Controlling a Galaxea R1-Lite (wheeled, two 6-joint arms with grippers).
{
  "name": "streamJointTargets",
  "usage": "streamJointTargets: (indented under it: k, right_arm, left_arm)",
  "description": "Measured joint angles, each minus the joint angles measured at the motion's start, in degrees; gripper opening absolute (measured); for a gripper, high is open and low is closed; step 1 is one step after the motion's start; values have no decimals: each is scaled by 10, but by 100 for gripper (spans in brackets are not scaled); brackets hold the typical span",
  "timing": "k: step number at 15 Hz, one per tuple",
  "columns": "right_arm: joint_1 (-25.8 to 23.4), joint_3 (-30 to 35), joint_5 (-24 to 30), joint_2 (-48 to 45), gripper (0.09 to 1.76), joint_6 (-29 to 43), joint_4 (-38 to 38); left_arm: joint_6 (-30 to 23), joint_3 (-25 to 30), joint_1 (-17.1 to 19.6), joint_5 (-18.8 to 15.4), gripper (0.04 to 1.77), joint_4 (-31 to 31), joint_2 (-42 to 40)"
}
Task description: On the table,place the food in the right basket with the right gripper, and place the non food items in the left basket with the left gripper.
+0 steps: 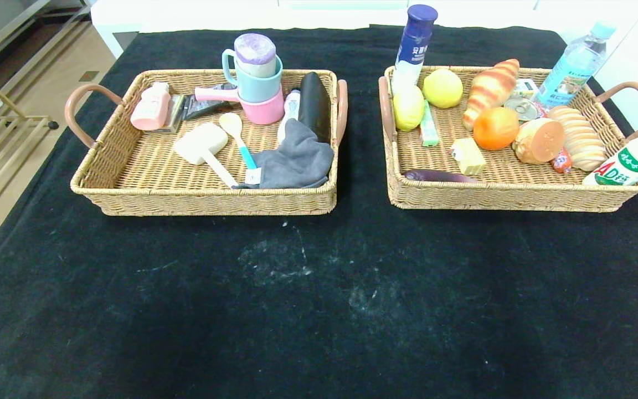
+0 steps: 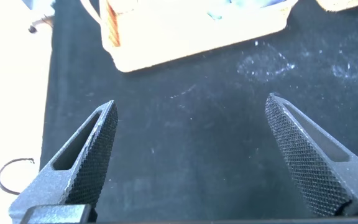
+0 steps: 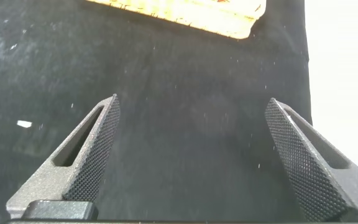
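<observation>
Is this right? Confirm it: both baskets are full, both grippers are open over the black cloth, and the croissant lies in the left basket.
One thing is wrong. The head view shows the croissant in the right basket, not the left basket. The rest stands: left gripper and right gripper are open over the black cloth.

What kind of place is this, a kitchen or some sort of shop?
Probably neither: it looks like an indoor test setup. A table under a black cloth holds two wicker baskets, the left basket with household items, the right basket with food, and pale flooring runs alongside.

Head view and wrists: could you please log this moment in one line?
table: nothing loose | left basket: non-food | right basket: food | left gripper: open, empty | right gripper: open, empty
</observation>
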Motion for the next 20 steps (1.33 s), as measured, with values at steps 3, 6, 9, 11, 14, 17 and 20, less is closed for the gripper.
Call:
streamJointTargets:
  k: [3,6,9,11,14,17,20]
  right_arm:
    - [4,37,-2,-67,171,16,-4]
    - [5,72,-12,-104,171,52,-83]
    - [4,116,-48,-118,171,55,-179]
    - [4,154,-54,-123,171,52,-217]
    - [4,227,-57,-144,171,47,-244]
    - [3,316,-56,-154,171,45,-314]
    - [4,363,-55,-156,171,43,-324]
  left_arm:
    - [1,28,14,0,172,-2,-58]
    - [0,62,19,3,172,-8,-108]
    - [-1,96,20,4,172,-21,-138]
    - [-1,140,20,4,172,-73,-150]
    - [-1,238,20,2,172,-197,-158]
    - [2,313,20,2,172,-227,-160]
    - [3,356,20,3,172,-223,-161]
